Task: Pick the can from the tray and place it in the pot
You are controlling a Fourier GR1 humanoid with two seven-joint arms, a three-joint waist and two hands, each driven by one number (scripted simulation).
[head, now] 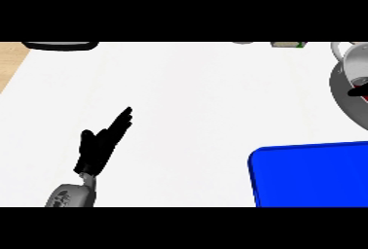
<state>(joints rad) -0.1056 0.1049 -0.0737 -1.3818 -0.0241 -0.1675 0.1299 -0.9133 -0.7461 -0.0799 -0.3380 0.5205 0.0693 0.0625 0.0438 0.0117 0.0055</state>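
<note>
The blue tray (309,175) lies at the lower right, cut off by the view's edge; its visible part carries nothing. The grey metal pot (343,90) sits at the right edge, only partly in view. Just inside its rim shows a small black shape, part of my right hand (357,91), with a sliver of dark red below it that may be the can (363,98); too little shows to be sure. My left hand (101,143) rests at the lower left over the white counter, fingers straight and open, holding nothing.
A dark, flat object (61,45) lies at the counter's far left edge and a small box (287,44) at the far right. A wooden strip (10,63) runs along the left side. The white counter (194,97) spreads between hand and tray.
</note>
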